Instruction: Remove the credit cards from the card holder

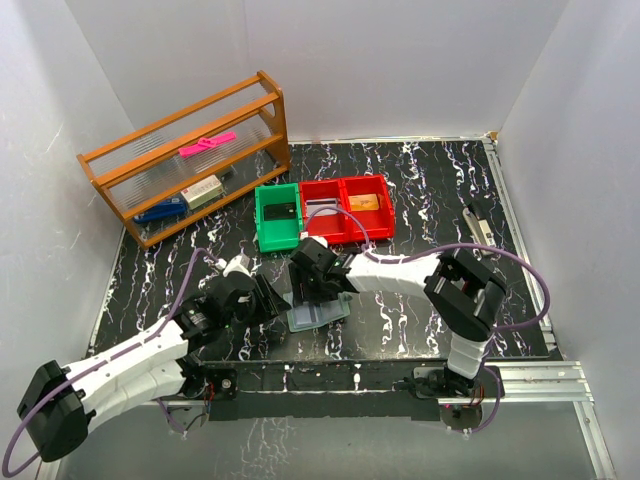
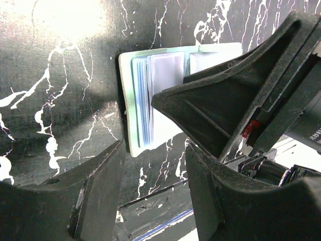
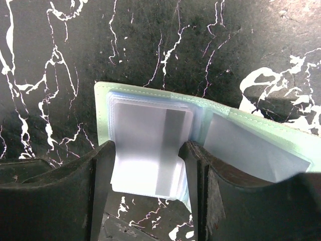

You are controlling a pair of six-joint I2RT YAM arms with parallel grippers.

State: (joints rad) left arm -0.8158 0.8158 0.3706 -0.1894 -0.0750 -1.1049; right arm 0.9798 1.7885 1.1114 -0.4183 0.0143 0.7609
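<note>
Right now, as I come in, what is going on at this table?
An open card holder lies on the table. The right claw is open over it, with one finger on each side of the cards that sit in the holder. The left claw is open too, close to the holder's edge.

Open card holder (image 1: pixel 320 315) hemmed by the right gripper (image 1: pixel 312 290) at 12 o'clock and the left gripper (image 1: pixel 270 300) at 9 o'clock. Bare table (image 1: pixel 410 320) lies at 3 o'clock, with bins (image 1: pixel 345 210) farther off at 12 o'clock.
</note>
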